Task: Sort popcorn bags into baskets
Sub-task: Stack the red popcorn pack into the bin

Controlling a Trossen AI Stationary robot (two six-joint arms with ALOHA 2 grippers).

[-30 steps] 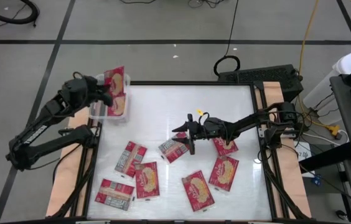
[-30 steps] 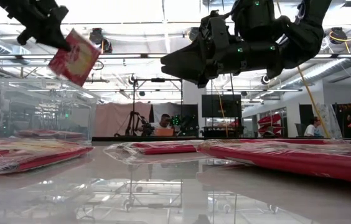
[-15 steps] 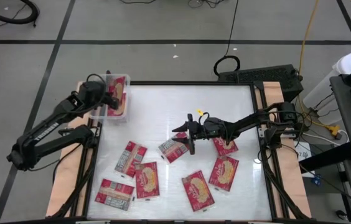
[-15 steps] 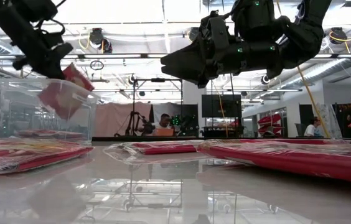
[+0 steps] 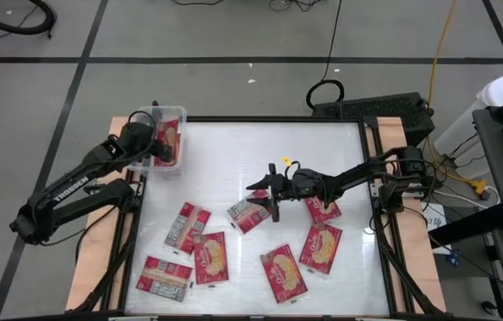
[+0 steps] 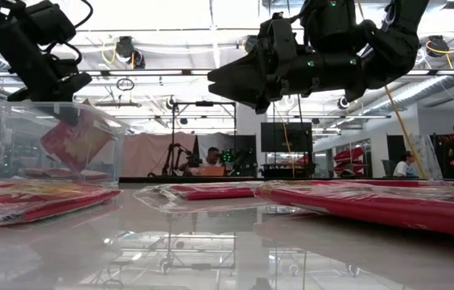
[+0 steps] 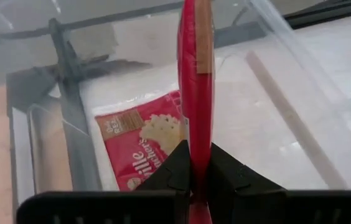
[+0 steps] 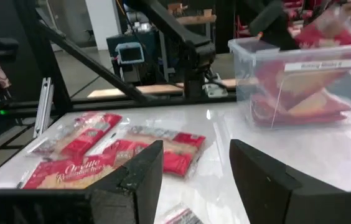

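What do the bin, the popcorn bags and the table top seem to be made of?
Bin: clear rigid plastic, probably; the packet inside shows through its walls.
Popcorn bags: printed paper in glossy clear film, it seems; wrinkles and highlights show.
Table top: smooth, glossy white surface; it mirrors the room in the low view. Exact material unclear.

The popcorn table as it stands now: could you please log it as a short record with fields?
left gripper: shut on a red popcorn bag, lowered into the clear bin
bin: far left corner of the table; a bag lies flat inside
right gripper: open, empty, hovering over mid-table
loose bags: seven flat on the table, across its near half
nearest to right gripper: bag
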